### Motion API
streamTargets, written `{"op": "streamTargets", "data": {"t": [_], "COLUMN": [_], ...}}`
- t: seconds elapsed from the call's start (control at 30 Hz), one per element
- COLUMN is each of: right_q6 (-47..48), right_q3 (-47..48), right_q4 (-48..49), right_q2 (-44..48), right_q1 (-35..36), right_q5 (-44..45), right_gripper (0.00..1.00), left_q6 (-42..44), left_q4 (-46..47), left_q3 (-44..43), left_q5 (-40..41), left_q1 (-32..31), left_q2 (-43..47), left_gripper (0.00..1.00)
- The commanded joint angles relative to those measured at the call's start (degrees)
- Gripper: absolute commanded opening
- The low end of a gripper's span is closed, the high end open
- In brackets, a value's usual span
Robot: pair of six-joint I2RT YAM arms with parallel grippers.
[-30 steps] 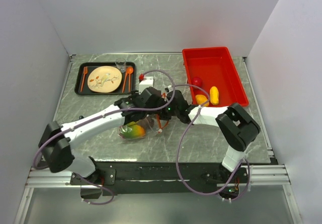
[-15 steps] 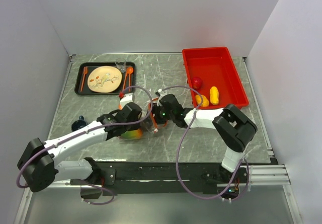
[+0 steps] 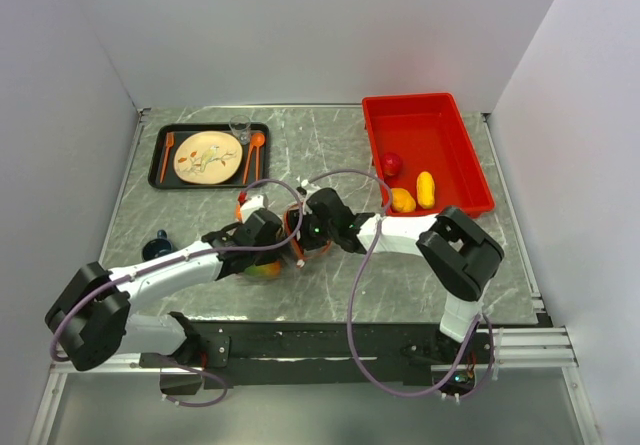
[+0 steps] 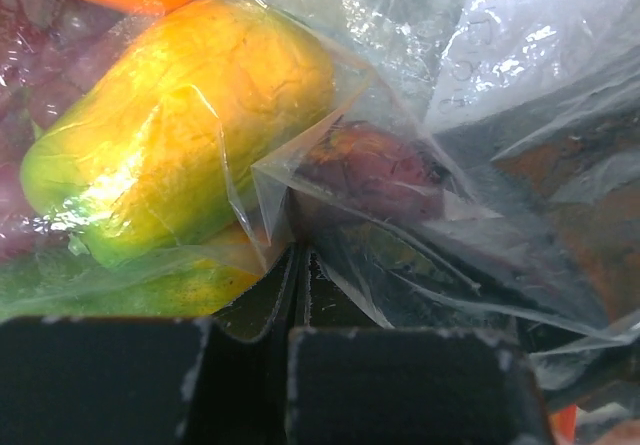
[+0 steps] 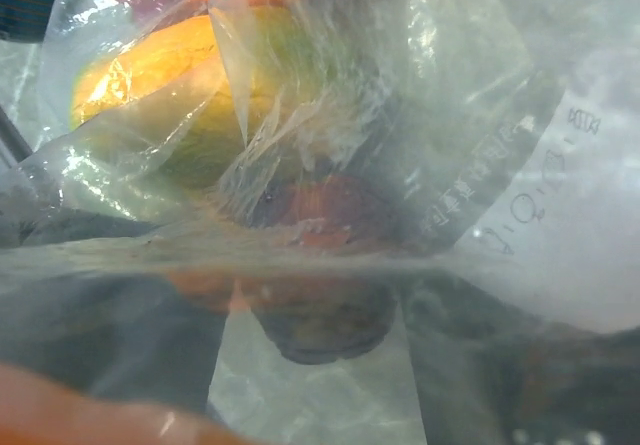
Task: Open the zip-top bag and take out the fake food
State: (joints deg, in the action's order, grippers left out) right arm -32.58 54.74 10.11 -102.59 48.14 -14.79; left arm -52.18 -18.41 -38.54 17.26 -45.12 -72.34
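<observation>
Clear zip-top bag [image 4: 480, 85], pinched in left pincer [image 4: 298, 265]

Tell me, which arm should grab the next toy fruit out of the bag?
Probably the right arm. The left arm has its jaws shut on a fold of the zip-top bag, holding it, while the right wrist camera faces the mango closely through the plastic.

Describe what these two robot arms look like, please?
Both the left arm and the right arm are white tubes linked by bulky black joints, bolted to a black base rail. Loose purple cables loop along each. The left end effector has two flat black fingers.
</observation>
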Motion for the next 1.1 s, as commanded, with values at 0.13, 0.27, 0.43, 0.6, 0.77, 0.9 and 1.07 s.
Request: {"op": "streamTargets", "data": {"t": [0.13,0.27,0.43,0.6,0.77,0.9,1.07], "right_q6": [0.76,-0.11,-0.91,-2.14,-3.10,-3.63,-3.46], "right_q3": [1.69,0.90,-0.16,-1.83,-2.36,-2.88,-3.41], "right_q4": [-3.51,-4.22,-4.31,-2.73,-2.81,-2.81,-4.65], "right_q2": [0.19,3.35,6.34,8.62,11.17,13.72,17.41], "right_q1": [0.91,-0.59,-4.10,-6.83,-8.23,-10.08,-12.19], "right_q5": [2.30,2.66,1.08,-1.21,1.59,2.48,3.18], "right_gripper": [0.51,0.41,0.41,0.41,0.38,0.35,0.34], "left_q6": [-1.25,-2.13,-2.57,-2.66,-1.70,-0.03,2.26], "left_q4": [0.93,0.13,-0.04,-0.48,0.83,0.84,-0.65], "left_q3": [-0.48,-0.04,0.93,0.84,0.31,-1.79,-4.69], "left_q5": [1.81,2.08,2.17,2.35,0.94,0.06,-0.47], "left_q1": [0.30,0.30,0.30,0.30,0.39,0.39,0.39], "left_q2": [-0.52,-0.96,-0.26,0.00,0.96,0.62,1.14], "left_gripper": [0.01,0.01,0.01,0.01,0.01,0.01,0.01]}}
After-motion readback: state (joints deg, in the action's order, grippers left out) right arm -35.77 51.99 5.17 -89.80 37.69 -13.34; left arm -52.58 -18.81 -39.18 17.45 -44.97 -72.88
